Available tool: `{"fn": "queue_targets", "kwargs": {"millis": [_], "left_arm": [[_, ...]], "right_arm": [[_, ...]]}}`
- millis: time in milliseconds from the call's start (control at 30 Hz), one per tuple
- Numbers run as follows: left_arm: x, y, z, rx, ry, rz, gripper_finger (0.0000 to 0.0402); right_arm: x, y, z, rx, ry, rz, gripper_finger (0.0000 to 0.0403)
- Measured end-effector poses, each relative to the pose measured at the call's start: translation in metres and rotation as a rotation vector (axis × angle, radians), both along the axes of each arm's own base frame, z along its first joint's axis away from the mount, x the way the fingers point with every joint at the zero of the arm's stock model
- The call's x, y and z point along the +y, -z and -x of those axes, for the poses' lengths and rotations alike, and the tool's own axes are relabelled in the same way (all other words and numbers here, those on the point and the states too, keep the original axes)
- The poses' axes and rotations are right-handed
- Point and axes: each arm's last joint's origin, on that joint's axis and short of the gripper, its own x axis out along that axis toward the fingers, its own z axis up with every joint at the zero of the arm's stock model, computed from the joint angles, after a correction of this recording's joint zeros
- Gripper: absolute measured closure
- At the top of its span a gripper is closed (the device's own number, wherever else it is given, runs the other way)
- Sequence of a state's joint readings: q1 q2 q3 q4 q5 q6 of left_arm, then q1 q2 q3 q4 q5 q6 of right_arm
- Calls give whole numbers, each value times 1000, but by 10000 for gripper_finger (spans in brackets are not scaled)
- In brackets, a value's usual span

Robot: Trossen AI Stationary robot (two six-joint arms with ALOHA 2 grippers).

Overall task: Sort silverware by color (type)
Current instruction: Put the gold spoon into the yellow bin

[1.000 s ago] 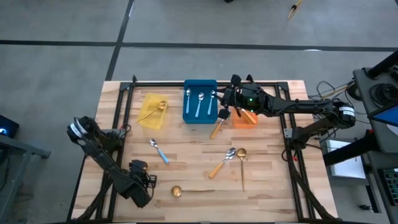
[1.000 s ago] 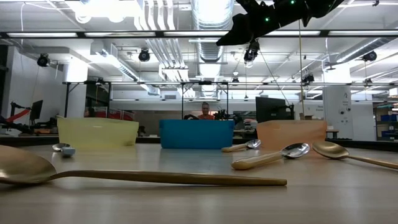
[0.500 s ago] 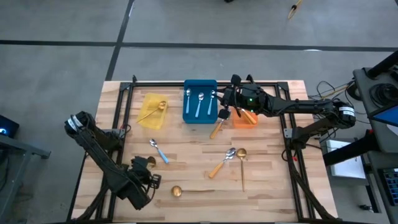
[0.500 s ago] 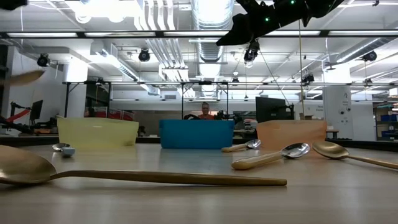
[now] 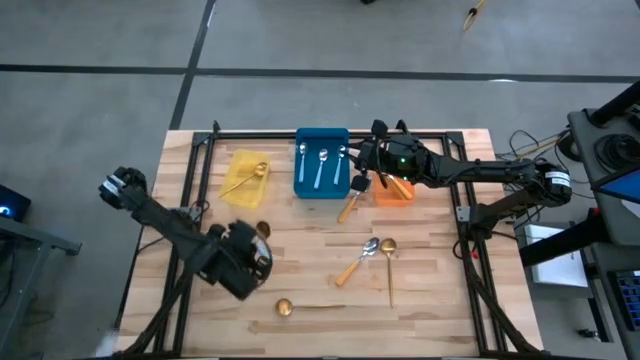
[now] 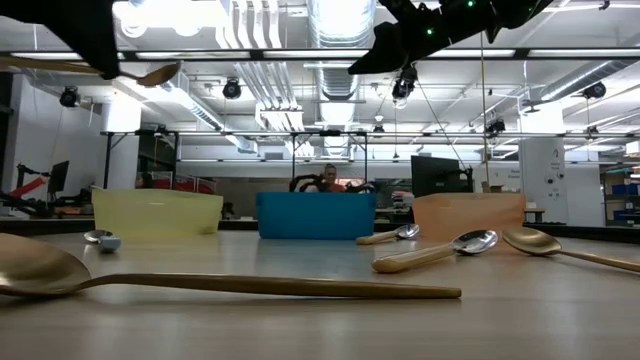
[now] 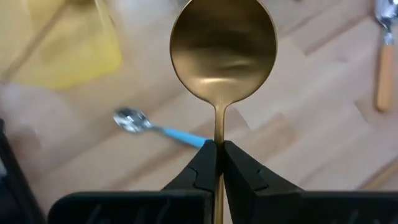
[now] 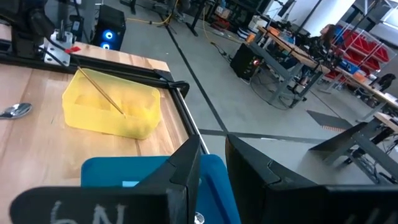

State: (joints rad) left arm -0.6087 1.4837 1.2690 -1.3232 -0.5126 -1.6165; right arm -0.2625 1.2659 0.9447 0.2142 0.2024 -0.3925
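Left gripper [image 7: 216,163] pinches the gold spoon [image 7: 222,59] by its thin handle, bowl jutting beyond the fingertips (a slim grip): it could swivel or slip. Right gripper [image 8: 213,163], fingers apart, waits.

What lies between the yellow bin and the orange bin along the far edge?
The blue bin, holding blue-handled spoons, sits between the yellow bin and the orange bin; the high view shows it.

Four gold spoons [image 5: 388,246], four blue-handled [image 5: 322,166], three orange-handled [image 5: 360,258], three bins [image 5: 322,137].
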Motion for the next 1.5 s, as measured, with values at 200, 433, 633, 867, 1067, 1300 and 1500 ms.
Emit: {"fn": "queue_targets", "kwargs": {"millis": [200, 433, 633, 867, 1067, 1300, 1500], "left_arm": [[48, -13, 0, 17, -5, -29, 402], [104, -22, -6, 55, 9, -81, 402], [149, -25, -6, 144, 26, -126, 401], [190, -25, 1, 272, 115, -114, 401], [224, -23, 11, 322, 205, -37, 401], [254, -23, 22, 339, 238, -51, 401], [266, -16, 29, 352, 241, -35, 401]], "right_arm": [[0, 4, 1, 54, -4, 5, 335], [-1, 8, 2, 107, -7, 24, 335], [-7, 8, 4, 111, 11, 37, 335], [-14, 10, 7, 133, 35, 23, 335], [-15, 13, 8, 158, 42, 8, 335], [-15, 14, 9, 172, 43, 0, 335], [-15, 16, 10, 186, 46, -19, 335]]}}
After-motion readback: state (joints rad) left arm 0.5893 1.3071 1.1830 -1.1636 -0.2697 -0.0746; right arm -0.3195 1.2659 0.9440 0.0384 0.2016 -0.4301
